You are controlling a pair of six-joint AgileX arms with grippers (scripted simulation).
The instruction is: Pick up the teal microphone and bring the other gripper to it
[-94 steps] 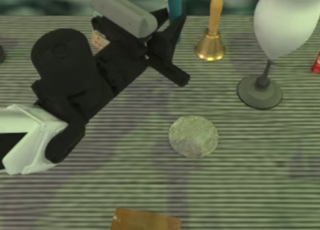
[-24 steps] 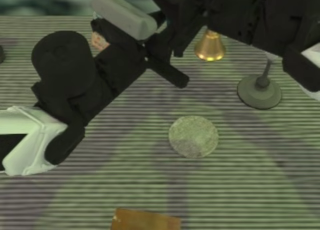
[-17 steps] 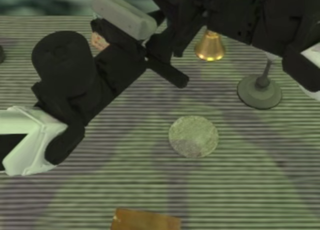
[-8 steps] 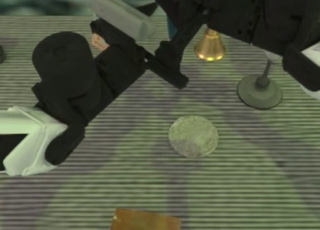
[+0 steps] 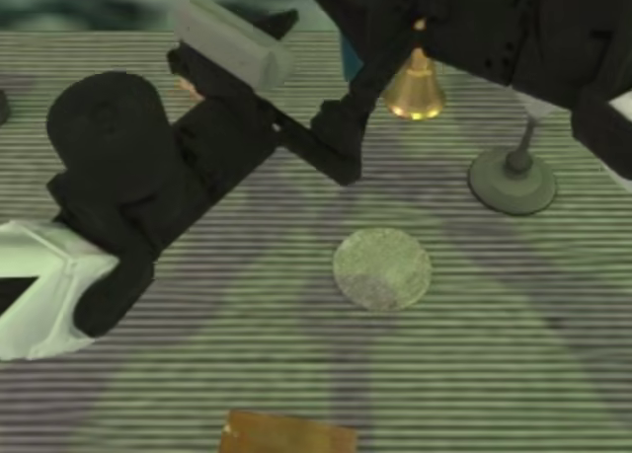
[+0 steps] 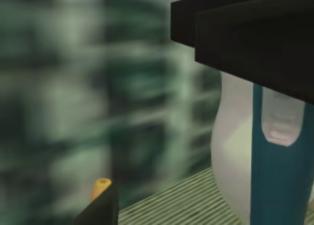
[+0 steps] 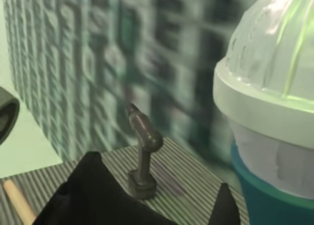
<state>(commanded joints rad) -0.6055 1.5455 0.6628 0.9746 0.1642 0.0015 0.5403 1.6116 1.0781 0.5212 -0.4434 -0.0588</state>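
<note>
The teal microphone point(image 5: 348, 58) hangs upright above the table's far edge, left of the bell. In the left wrist view the microphone point(image 6: 282, 176) shows its white switch strip. My right gripper point(image 5: 361, 37) reaches in from the top right and is shut on the microphone, with black fingers point(image 6: 245, 43) crossing the handle. The mesh head point(image 7: 274, 63) fills one side of the right wrist view, beside a fingertip point(image 7: 224, 205). My left gripper point(image 5: 326, 53), which carries a light grey block point(image 5: 232, 34), is open. Its fingers stand apart from the handle on either side.
A brass bell point(image 5: 415, 88) with a wooden handle stands under my right arm. A grey wine-glass foot point(image 5: 512, 182) lies to its right. A round grey coaster point(image 5: 382, 267) sits mid-table. A brown block point(image 5: 286, 435) is at the front edge. A dark tool point(image 7: 143, 156) stands far left.
My right arm came in and took the microphone my left gripper was holding. My left gripper's fingers have since spread, and the left arm has drawn back to the left.
</note>
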